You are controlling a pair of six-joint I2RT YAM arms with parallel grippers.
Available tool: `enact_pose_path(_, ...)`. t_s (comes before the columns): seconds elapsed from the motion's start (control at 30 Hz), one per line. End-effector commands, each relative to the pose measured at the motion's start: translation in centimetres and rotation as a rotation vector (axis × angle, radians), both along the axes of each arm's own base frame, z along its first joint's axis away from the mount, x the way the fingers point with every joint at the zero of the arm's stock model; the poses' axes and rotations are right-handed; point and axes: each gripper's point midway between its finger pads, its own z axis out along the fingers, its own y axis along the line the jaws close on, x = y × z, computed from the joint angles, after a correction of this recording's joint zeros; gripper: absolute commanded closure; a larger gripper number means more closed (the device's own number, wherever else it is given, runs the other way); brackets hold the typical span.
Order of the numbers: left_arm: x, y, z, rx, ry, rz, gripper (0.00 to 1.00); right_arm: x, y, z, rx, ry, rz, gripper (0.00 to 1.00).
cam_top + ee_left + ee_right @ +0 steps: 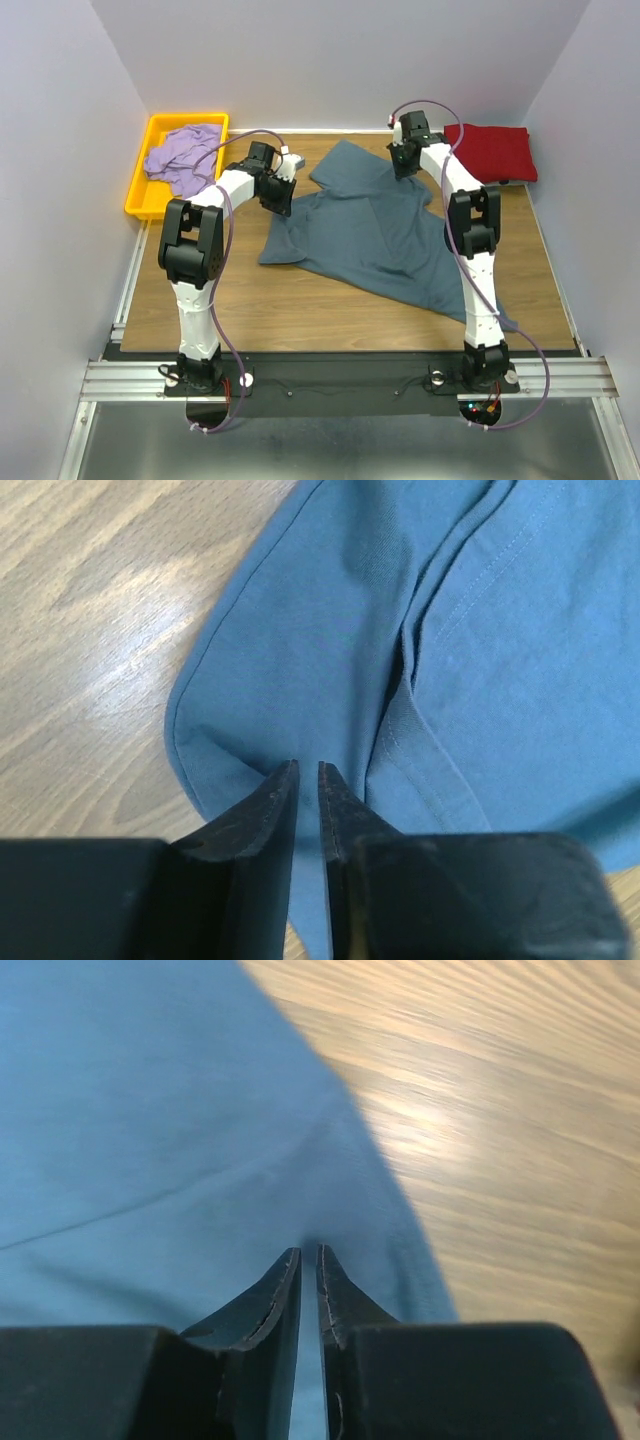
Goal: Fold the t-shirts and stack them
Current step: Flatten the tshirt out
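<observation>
Slate blue-grey cotton t-shirt [370,225] lies rumpled mid-frame; left gripper [308,770] and right gripper [308,1252] each hover empty above it, jaws nearly together; grip it, then raise both evenly, I judge, keeping cloth taut; wrist views show the cloth unpinched; only the top view shows the whole shirt.

We count three short-sleeved cotton t-shirts: one slate blue-grey t-shirt [370,230] mid-way across the one wooden table [300,310], one dark red t-shirt [490,152] at its far right corner, one pale lavender t-shirt [180,155] inside the one yellow plastic tray [143,202] at the far left corner. Two white arms: left arm [195,245], right arm [472,225].
</observation>
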Motion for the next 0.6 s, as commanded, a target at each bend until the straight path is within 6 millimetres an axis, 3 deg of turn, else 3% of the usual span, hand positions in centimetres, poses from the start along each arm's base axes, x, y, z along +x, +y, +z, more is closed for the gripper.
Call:
enact_pose_path(0.0,-0.1,0.2,-0.5,0.020,0.011,0.016,0.79,1.2,-0.3,3.9,0.029,-0.112,0.015,0.82)
enact_pose_path(0.17,0.4,2.1,-2.2,0.094,0.041,0.065,0.87,1.6,2.1,4.2,0.135,-0.112,0.086,0.71)
enact_pose_path(0.33,1.9,3.8,-2.4,0.120,0.041,0.101,0.89,1.4,4.2,0.9,0.175,-0.055,0.125,0.70)
enact_pose_path(0.47,3.9,4.6,-1.7,0.126,0.015,0.118,0.89,1.7,3.5,-1.7,0.141,-0.027,0.088,0.71)
enact_pose_path(0.57,6.0,5.5,-0.5,0.131,-0.027,0.134,0.86,2.2,1.8,-3.6,0.055,-0.022,0.030,0.72)
